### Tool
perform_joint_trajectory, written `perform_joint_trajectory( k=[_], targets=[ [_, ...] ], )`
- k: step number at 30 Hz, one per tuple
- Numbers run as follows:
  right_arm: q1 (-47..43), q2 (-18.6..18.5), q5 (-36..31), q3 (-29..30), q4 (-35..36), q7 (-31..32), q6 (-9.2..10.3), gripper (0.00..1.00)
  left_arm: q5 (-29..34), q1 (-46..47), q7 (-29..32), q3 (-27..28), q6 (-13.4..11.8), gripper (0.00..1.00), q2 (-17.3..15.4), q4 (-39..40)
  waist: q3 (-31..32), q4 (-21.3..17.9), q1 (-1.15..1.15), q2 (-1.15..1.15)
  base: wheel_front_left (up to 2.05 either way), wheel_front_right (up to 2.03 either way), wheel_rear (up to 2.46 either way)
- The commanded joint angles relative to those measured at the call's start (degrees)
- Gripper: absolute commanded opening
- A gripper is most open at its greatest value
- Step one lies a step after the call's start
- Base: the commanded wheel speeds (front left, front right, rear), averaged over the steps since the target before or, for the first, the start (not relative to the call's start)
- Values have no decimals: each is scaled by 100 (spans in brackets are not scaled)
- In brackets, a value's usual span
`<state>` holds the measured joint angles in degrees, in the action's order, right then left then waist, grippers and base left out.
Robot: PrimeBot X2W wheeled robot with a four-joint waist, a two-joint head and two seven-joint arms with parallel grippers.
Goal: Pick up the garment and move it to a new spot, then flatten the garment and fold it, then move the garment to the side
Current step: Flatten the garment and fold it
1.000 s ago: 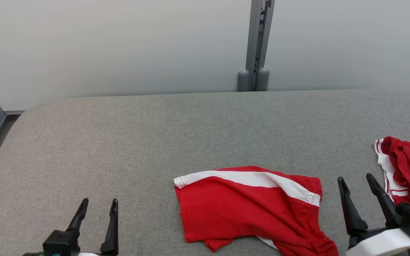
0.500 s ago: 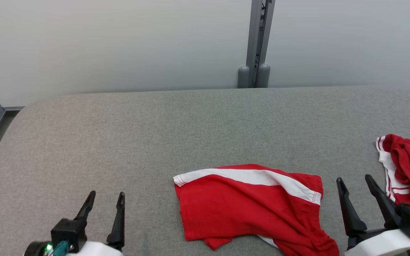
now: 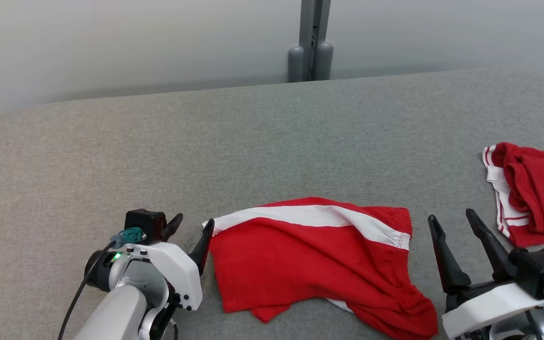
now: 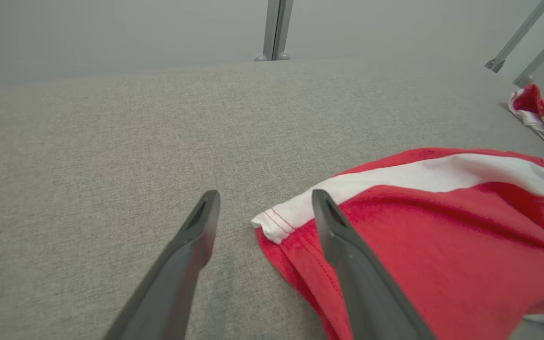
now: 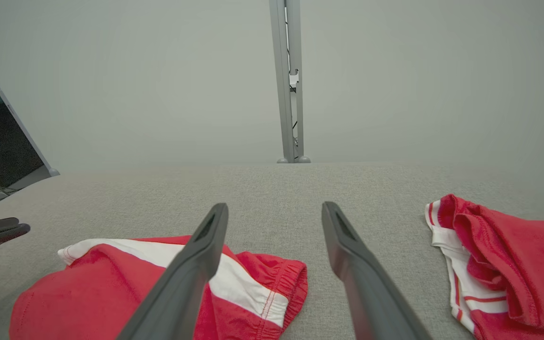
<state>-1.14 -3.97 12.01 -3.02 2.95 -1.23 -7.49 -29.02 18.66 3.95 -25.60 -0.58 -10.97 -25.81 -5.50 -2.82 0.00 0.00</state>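
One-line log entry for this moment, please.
left gripper: open, at white-banded left corner of red garment, nothing gripped | right gripper: open, right of it, apart | second red garment: far right of table

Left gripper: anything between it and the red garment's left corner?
Nothing visible. The left gripper is open right at the white-striped corner of the garment, and just bare grey table lies between them. The other red garment lies far off to the right.
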Motion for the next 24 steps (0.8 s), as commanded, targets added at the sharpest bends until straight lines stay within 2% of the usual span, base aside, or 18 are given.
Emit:
perform_joint_trajectory(
  k=[1, 6, 7, 8, 9, 10, 11, 18, 24],
  targets=[
    [91, -39, 15, -16, -15, -46, -1, 100, -81, 218, 49, -23, 109, 100, 33, -322, -168, -173, 0, 0, 0, 0, 0],
    [174, -47, 46, -8, -104, -90, -1, 100, -198, 628, 88, -34, 337, 100, 169, -1256, -315, -322, 0, 0, 0, 0, 0],
    [173, -47, 58, 17, -131, -93, -1, 100, -245, 674, 110, -35, 382, 95, 197, -1415, -332, -333, 0, 0, 0, 0, 0],
    [173, -47, 58, 17, -131, -93, -1, 100, -245, 674, 110, -35, 382, 95, 197, -1415, -332, -333, 0, 0, 0, 0, 0],
    [173, -51, 61, 24, -151, -99, -1, 100, -264, 730, 81, -32, 416, 44, 197, -1527, -350, -345, 0, 0, 0, 0, 0],
    [172, -52, 61, 32, -183, -101, -1, 100, -284, 796, 57, -34, 463, 6, 207, -1636, -360, -353, 0, 0, 0, 0, 0],
    [167, -51, 66, 37, -227, -82, -1, 100, -311, 836, 66, -51, 509, 0, 229, -1739, -368, -360, 0, 0, 0, 0, 0],
    [262, -152, 223, -20, -693, -20, -1, 100, -328, 1119, -200, -163, 662, 0, 300, -2166, -421, -322, 0, 0, 0, 0, 0],
    [661, -369, 539, -407, -1507, 125, -1, 100, -277, 1353, -387, -322, 720, 0, 393, -2369, -573, -108, 0, 0, 0, 0, 0]
  ],
)
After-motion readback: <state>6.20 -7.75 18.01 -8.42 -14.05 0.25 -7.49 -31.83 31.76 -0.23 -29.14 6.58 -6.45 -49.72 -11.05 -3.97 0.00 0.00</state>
